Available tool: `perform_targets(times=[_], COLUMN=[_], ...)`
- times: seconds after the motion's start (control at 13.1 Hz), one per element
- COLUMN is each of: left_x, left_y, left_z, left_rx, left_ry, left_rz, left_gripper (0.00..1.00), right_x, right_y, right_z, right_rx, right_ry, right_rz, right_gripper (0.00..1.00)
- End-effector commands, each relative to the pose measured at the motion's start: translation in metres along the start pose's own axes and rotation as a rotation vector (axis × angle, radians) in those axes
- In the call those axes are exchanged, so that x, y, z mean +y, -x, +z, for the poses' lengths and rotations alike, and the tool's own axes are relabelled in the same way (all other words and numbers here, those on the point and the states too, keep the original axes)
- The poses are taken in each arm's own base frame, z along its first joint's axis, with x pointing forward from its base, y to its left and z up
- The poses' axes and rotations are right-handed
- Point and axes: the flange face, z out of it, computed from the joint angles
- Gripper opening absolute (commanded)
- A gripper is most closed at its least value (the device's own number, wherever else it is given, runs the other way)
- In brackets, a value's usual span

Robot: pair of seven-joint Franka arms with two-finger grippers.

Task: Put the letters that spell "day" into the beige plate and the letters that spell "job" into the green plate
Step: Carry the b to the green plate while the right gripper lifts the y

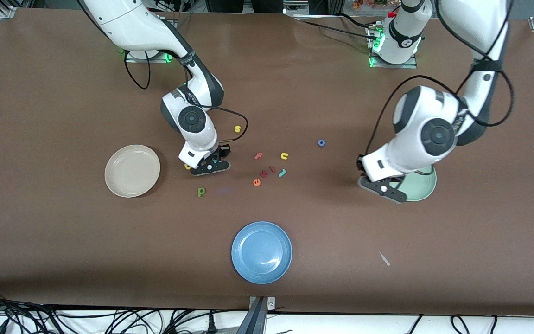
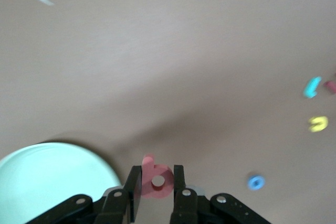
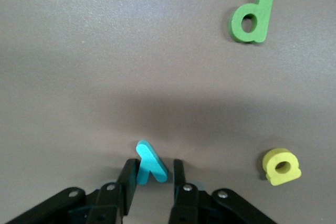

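Note:
My right gripper is down at the table and closing on the teal "y". The yellow "a" and the green "d" lie close by, between it and the beige plate. My left gripper is shut on the salmon "b", held upright over the table beside the green plate's rim. The blue "o" and the teal "j" lie on the table.
A yellow "s", pink "f", yellow "u", orange "e" and two small red pieces lie mid-table. A blue plate sits nearer the front camera. A white scrap lies toward the left arm's end.

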Motion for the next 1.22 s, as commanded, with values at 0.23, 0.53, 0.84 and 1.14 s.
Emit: perform_targets(times=[0.23,0.53,0.84,1.14], left_x=[-0.114,-0.131,-0.134,-0.132], left_y=[0.044,0.064,0.078,0.083], left_z=[-0.005,0.035,0.063,0.087], left_rx=[-0.033,-0.042,-0.021,-0.010], left_ry=[0.008,0.016,0.002,-0.006], left_rz=[0.151,0.145,0.137,0.136], left_gripper=[0.03,0.03,0.03,0.03], right_x=[-0.004,-0.004,-0.004,-0.001], right_y=[-0.002,-0.002,-0.011,-0.029], right_z=[0.006,0.007,-0.007,-0.039], right_rx=[-0.009,-0.012,-0.016,-0.074], right_ry=[0.006,0.005,0.009,0.043], right_rz=[0.013,0.015,0.006,0.021], right_gripper=[0.25,0.23,0.22,0.21])
